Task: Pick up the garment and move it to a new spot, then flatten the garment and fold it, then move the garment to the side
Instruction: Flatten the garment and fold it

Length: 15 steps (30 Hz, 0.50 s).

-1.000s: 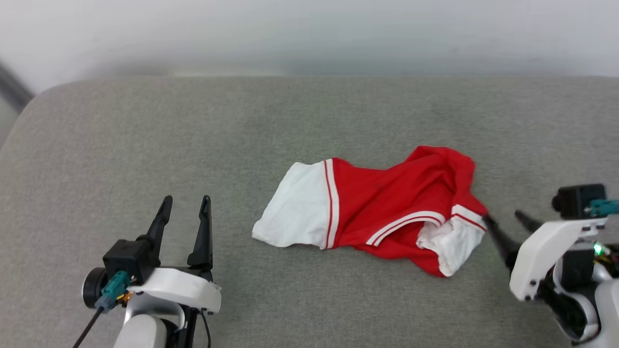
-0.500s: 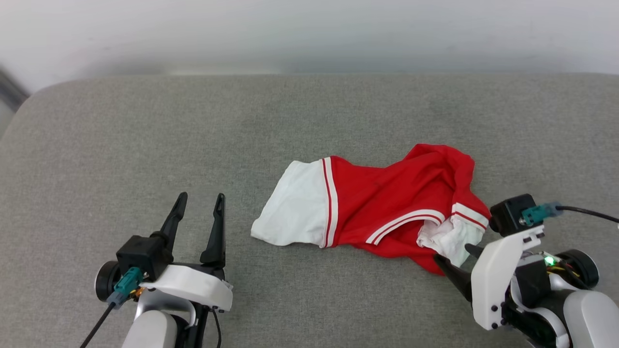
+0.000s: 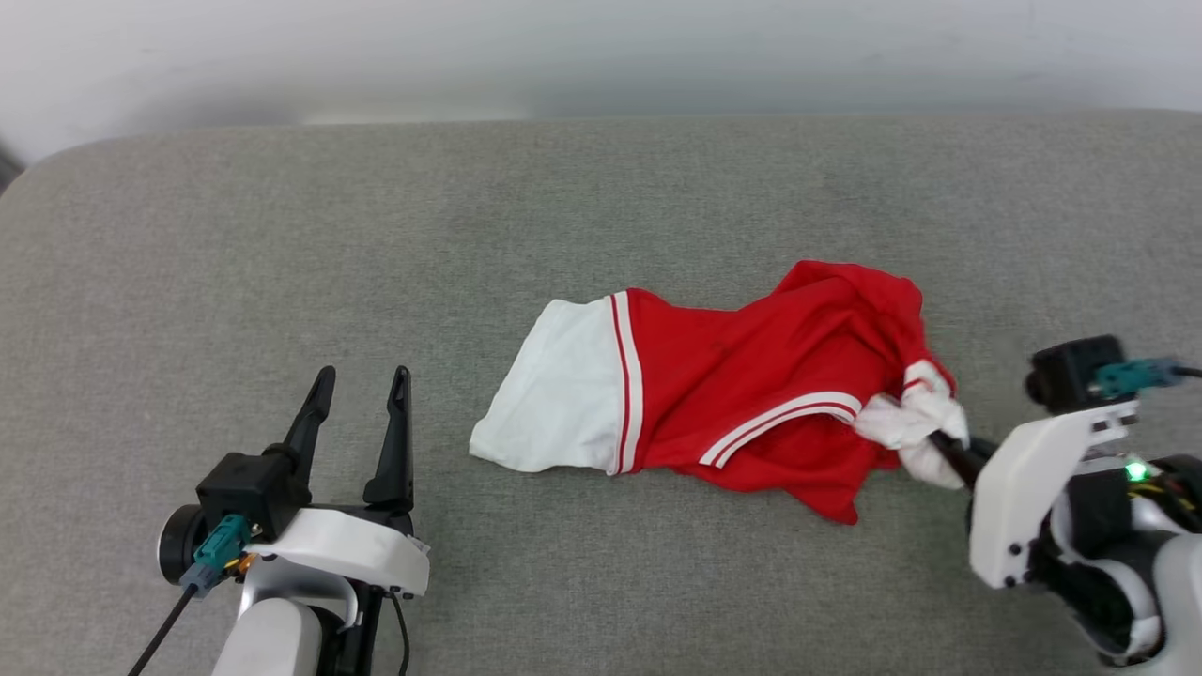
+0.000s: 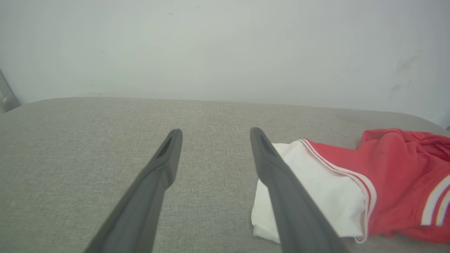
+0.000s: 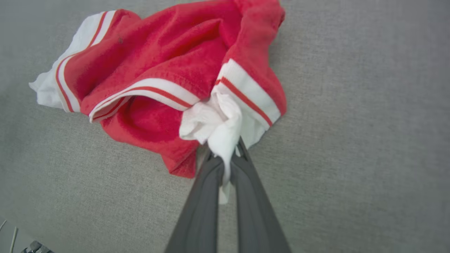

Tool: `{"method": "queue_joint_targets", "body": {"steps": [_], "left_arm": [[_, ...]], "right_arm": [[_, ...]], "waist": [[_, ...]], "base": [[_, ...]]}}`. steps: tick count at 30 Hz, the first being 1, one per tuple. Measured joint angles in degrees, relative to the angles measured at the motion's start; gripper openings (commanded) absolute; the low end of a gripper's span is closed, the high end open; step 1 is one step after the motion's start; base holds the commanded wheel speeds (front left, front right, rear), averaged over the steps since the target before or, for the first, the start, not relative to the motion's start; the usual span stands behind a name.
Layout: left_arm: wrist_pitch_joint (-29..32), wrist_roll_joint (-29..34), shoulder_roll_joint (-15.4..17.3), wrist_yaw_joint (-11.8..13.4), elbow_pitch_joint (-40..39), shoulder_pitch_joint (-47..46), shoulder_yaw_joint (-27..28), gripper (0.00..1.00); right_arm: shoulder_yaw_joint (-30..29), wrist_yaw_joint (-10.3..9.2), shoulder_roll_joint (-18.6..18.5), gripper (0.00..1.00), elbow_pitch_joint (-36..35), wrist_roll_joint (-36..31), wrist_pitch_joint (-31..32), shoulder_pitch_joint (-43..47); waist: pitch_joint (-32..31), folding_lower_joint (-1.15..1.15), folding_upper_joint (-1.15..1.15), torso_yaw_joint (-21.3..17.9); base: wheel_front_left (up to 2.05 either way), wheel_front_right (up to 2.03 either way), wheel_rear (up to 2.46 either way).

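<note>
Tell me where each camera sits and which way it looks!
Head view: on the robot's head, looking forward and down at the garment on the grey cushion; left gripper open at lower left, right gripper shut on the garment's white sleeve at lower right.
Left wrist view: on the left wrist, looking along its two spread fingers across the cushion toward a pale wall.
Right wrist view: on the right wrist, looking down its closed fingers at the pinched sleeve.
Shared: all three show the garment.

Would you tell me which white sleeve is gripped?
The bunched sleeve, pinched in the right gripper; the flat sleeve near the left gripper lies free.
</note>
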Motion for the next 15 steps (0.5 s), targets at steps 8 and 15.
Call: {"method": "queue_joint_targets", "body": {"steps": [8,15], "left_arm": [[0.0,0.0,0.5,0.2,-1.0,-0.2,-0.2,1.00],[0.0,-0.1,0.8,0.1,-1.2,-1.3,-0.6,1.00]], "right_arm": [[-15.2,0.00,1.4,0.00,0.9,1.0,-1.3,0.2],[-25.9,-0.01,3.4,0.00,10.4,2.1,-3.9,-1.6]], "waist": [[0.9,0.00,0.00,-1.6],[3.9,0.00,0.00,-1.1]], "base": [[0.00,0.00,0.00],[0.00,0.00,0.00]]}}
